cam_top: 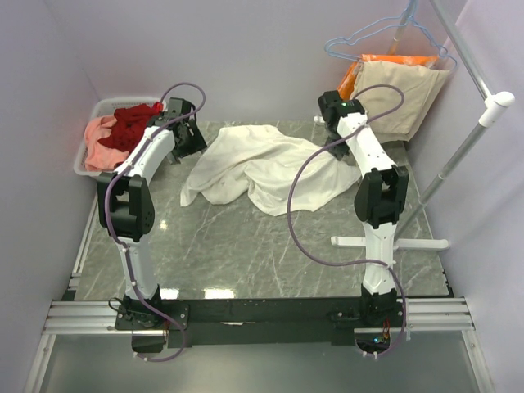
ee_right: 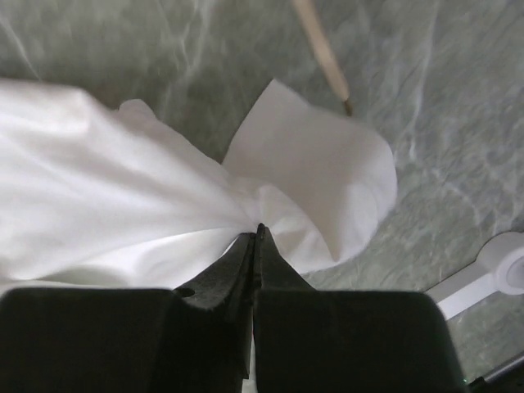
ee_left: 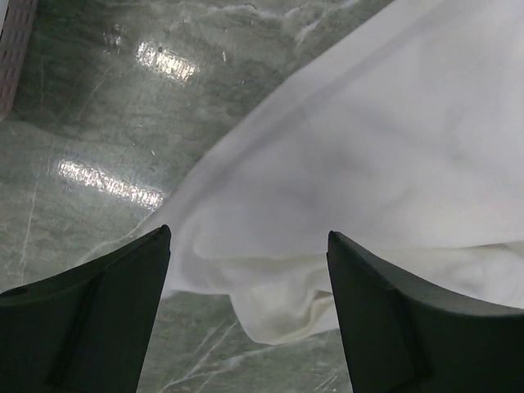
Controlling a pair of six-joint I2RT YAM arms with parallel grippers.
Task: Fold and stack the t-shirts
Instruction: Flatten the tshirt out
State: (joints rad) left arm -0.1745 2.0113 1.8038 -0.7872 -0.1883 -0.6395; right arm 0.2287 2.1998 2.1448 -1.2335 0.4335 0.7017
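Note:
A white t-shirt (cam_top: 258,168) lies crumpled on the marble table at the back middle, no print showing. My right gripper (ee_right: 256,232) is shut on a bunched fold of the white t-shirt (ee_right: 106,188) at its right side; in the top view the gripper (cam_top: 332,141) is at the shirt's far right edge. My left gripper (ee_left: 247,246) is open and empty, jaws wide, just above the shirt's (ee_left: 368,164) left edge; in the top view it (cam_top: 190,139) is at the shirt's upper left. A dark red tee (cam_top: 133,123) and a salmon pink tee (cam_top: 100,141) lie in the basket.
A white basket (cam_top: 86,160) stands at the back left. A beige cloth (cam_top: 401,94) and an orange cloth (cam_top: 393,60) hang at the back right by a blue hanger (cam_top: 360,37). A white rack pole (cam_top: 458,155) and its foot (cam_top: 389,242) stand at the right.

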